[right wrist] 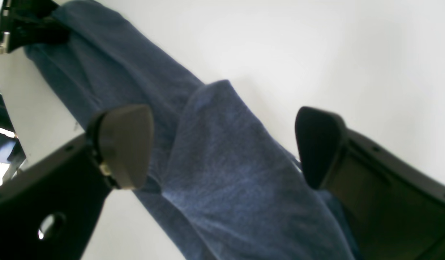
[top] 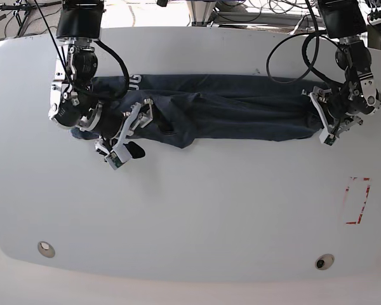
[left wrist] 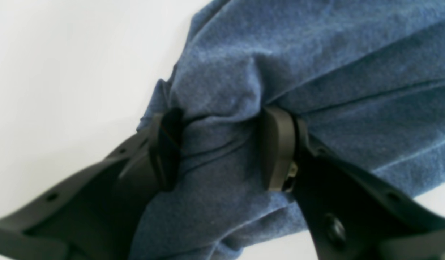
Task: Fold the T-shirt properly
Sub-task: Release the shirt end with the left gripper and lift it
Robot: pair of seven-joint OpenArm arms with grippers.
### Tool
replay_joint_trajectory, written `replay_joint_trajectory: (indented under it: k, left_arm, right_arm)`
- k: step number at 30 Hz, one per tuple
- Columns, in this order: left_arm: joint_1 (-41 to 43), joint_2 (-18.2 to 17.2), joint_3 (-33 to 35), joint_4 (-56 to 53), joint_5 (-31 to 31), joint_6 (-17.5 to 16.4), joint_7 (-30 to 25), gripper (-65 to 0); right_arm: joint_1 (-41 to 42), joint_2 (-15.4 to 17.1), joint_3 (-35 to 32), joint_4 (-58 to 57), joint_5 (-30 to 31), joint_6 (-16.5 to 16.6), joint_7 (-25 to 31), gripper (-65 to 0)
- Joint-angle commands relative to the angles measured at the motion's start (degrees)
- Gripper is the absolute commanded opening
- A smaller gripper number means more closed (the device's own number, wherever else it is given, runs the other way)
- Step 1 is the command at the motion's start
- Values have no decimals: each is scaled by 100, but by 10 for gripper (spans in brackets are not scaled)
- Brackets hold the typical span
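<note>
Two grippers, one garment. The right gripper (top: pixel 131 135) stands with fingers wide apart, straddling cloth without pinching it. The left gripper (top: pixel 320 119) is clamped on a bunched end of the T-shirt (top: pixel 222 114), which lies stretched across the white table (top: pixel 197 216).

Heathered navy T-shirt (top: pixel 228 114), white lettering

lettering (top: pixel 134 81): mostly folded under; T-shirt (top: pixel 228 114): ends hidden beneath arms
</note>
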Motion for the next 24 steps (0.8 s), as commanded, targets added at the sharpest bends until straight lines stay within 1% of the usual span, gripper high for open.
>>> replay_joint_trajectory:
  k: [1, 3, 4, 5, 8, 9, 10, 11, 12, 14, 18, 22, 24]
  left_arm:
    - [55, 2, 41, -35, 216, -25, 319, -350]
    - [55, 2, 41, -35, 208, -25, 319, -350]
    - [55, 2, 41, -35, 208, -25, 319, -350]
    - [55, 2, 41, -35, 208, -25, 319, -350]
    - [55, 2, 41, -35, 208, -25, 319, -350]
    - [55, 2, 41, -35, 208, -25, 319, -350]
    - [64, 2, 41, -35, 208, -25, 319, -350]
    - [64, 2, 41, -35, 208, -25, 319, -350]
    - [73, 2, 41, -35, 208, -25, 319, -350]
    - [73, 2, 41, -35, 208, -25, 319, -350]
    - [90, 2, 33, -35, 208, -25, 319, -350]
    - [178, -7, 24, -44, 225, -25, 319, -350]
    - [222, -7, 24, -44, 225, -25, 310, -350]
  right_arm:
    - [-120, 85, 255, 304, 48, 14, 91, -160]
    - [-296, 93, 448, 348, 21, 14, 91, -235]
    - [-340, 93, 501, 348, 13, 14, 91, -260]
    - [-428, 93, 641, 322, 13, 14, 91, -325]
    - [-595, 85, 870, 181, 4, 14, 91, -479]
    - [-630, 85, 896, 102, 4, 14, 91, -517]
    - [-674, 93, 905, -21, -5, 14, 108, -569]
    - [-691, 111, 905, -136, -23, 14, 126, -599]
    - [-718, 155, 923, -259, -84, 14, 170, -614]
    - [-762, 260, 932, -434, -207, 14, 284, -614]
    - [-788, 427, 923, -865, -612, 14, 644, -580]
    - [-753, 463, 940, -1463, -1086, 14, 855, -560]
    - [-691, 463, 949, -1709, -1376, 14, 952, -561]
